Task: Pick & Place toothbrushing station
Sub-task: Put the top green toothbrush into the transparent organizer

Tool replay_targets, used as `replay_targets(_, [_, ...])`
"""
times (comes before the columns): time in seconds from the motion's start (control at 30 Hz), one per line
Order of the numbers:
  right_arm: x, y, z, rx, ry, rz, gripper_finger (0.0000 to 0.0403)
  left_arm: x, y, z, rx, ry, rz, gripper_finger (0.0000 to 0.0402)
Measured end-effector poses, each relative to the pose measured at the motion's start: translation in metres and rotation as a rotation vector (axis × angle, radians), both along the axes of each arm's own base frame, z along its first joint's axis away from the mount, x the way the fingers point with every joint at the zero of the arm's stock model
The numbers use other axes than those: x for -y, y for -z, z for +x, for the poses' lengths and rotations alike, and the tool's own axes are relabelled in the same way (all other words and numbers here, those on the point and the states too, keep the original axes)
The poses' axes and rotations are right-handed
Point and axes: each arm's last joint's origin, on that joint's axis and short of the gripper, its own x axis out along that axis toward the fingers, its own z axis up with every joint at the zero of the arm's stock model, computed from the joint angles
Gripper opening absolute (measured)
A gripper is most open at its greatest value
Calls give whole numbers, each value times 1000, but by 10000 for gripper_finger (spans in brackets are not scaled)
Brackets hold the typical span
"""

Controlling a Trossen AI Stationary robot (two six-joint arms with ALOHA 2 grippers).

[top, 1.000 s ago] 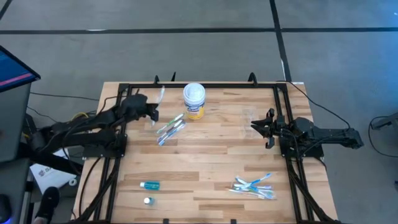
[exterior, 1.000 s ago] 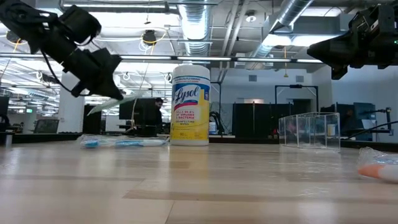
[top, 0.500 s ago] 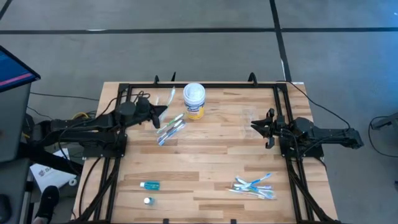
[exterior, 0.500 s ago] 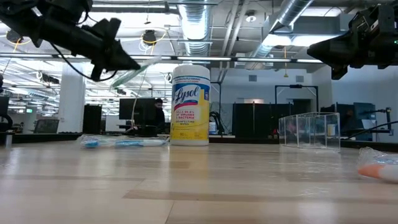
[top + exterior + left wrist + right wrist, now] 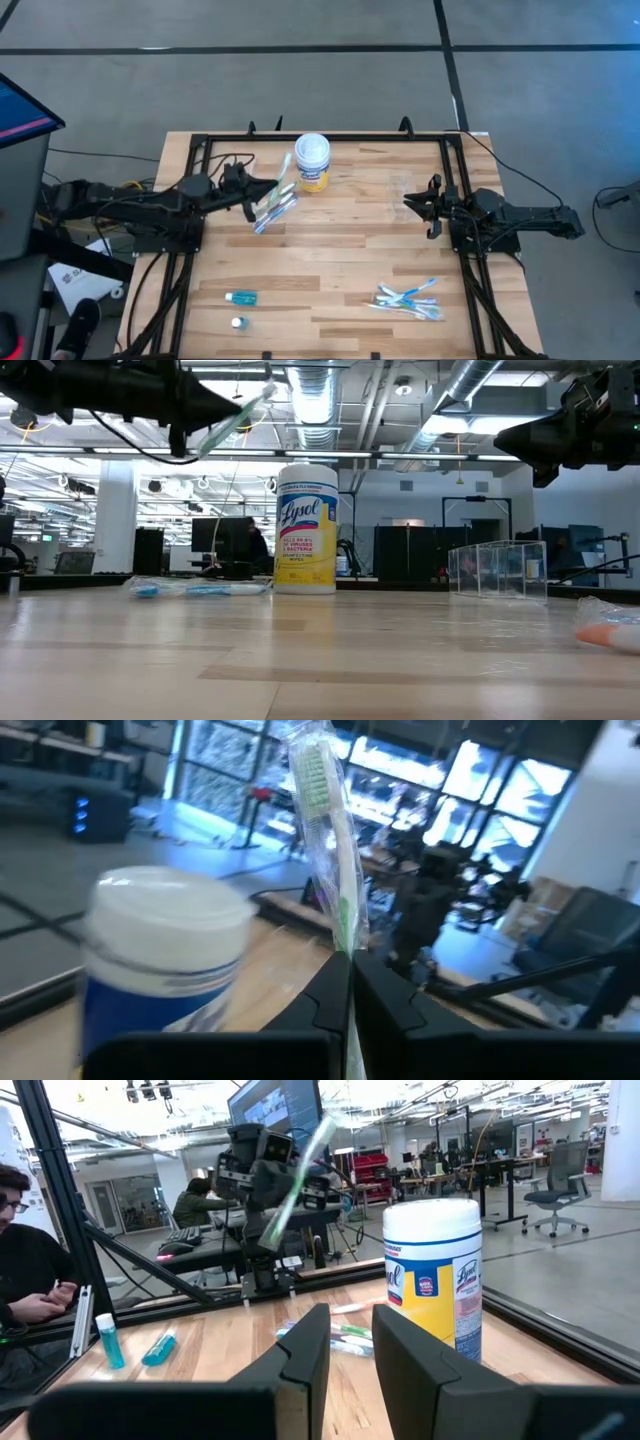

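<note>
Left gripper (image 5: pixel 252 194) swung toward canister (image 5: pixel 312 162); wrist view shows green toothbrush (image 5: pixel 328 850) pinched.

"Lysol" runs in blue script up the yellow label of the canister (image 5: pixel 306 529) standing near the table's (image 5: pixel 320 660) far edge; smaller print unreadable.

Left gripper (image 5: pixel 252 192) carried toothbrush (image 5: pixel 281 176) toward canister (image 5: pixel 313 161).
</note>
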Motion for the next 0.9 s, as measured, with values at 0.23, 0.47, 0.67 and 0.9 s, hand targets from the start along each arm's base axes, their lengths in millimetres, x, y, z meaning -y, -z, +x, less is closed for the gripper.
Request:
replay_targets(0.23, [0, 0, 0, 3, 0, -1, 71, 6, 10, 23, 33, 35, 67, 2])
replay_targets(0.47, [0, -3, 0, 32, 0, -2, 71, 7, 20, 41, 99, 85, 107, 2])
replay_targets(0.67, [0, -13, -2, 133, -1, 0, 71, 8, 23, 47, 160, 121, 125, 2])
replay_targets(0.9, [0, -19, -4, 206, -2, -1, 71, 9, 10, 61, 194, 182, 175, 2])
